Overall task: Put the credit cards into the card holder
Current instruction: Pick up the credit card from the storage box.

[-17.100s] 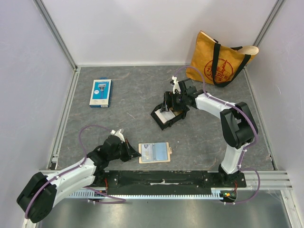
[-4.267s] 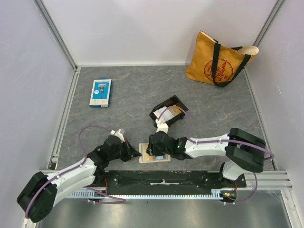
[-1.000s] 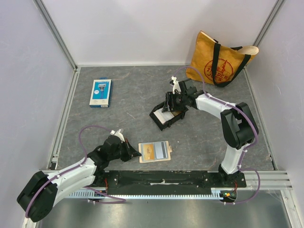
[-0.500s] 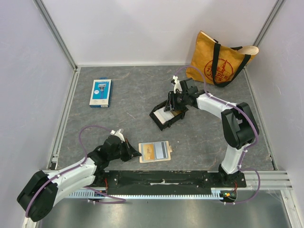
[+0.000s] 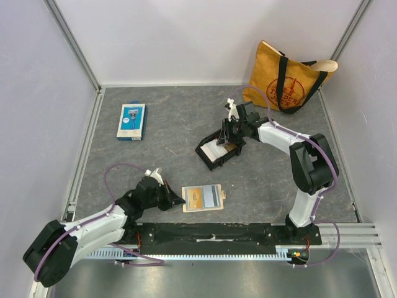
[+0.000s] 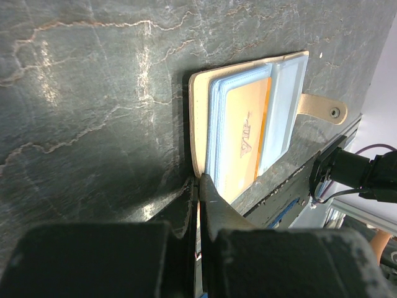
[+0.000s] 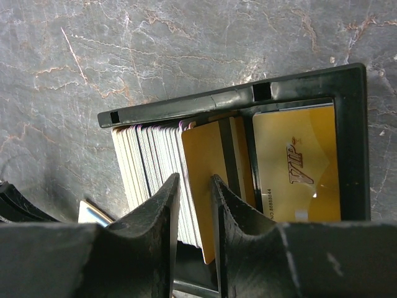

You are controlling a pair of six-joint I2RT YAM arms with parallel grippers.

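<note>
Left wrist, open tan card holder (image 6: 197, 124), gold card (image 6: 242, 139) inside, possibly sleeved.

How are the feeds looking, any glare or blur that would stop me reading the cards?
Left wrist: sheen on the table at upper left, but the card holder and its gold card are sharp; the near fingers are dark and soft. Right wrist: stacked cards in the black tray are crisp, small glare spot on the flat gold card. Top external: even light, soft shadows.
</note>
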